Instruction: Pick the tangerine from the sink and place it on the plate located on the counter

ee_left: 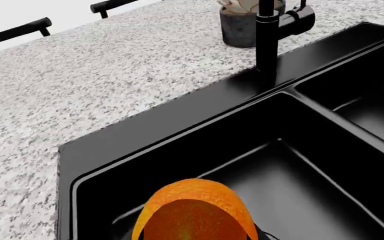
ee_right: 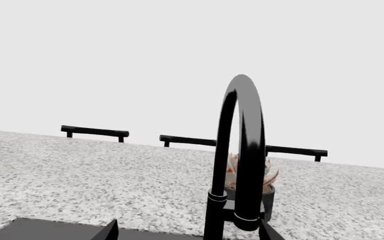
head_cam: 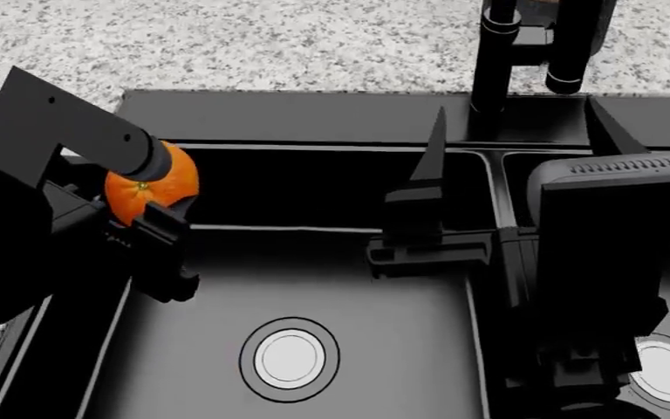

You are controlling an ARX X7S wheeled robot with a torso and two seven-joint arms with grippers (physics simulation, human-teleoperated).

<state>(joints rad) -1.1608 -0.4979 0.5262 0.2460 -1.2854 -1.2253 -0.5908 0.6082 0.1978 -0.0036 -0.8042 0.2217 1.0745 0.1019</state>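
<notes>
The bright-orange tangerine (head_cam: 146,190) is held above the left edge of the black sink's (head_cam: 311,118) left basin, with my left gripper (head_cam: 156,196) shut on it. In the left wrist view the tangerine (ee_left: 195,212) fills the space between the jaws, and the sink's rim (ee_left: 172,125) and the speckled counter (ee_left: 112,75) lie beyond it. My right gripper (head_cam: 519,131) stands open over the divider between the basins, pointing at the faucet (head_cam: 492,61). In its own view the right gripper (ee_right: 188,232) has nothing between its fingertips (ee_right: 110,229). The plate is out of view.
The tall black faucet (ee_right: 242,150) rises close in front of the right gripper. A dark pot with a plant (ee_left: 237,25) stands on the counter (ee_right: 78,170) behind the faucet. A silver drain (head_cam: 290,359) lies in the left basin, another drain (head_cam: 668,370) in the right. Dark bar handles (ee_right: 95,131) lie beyond the counter.
</notes>
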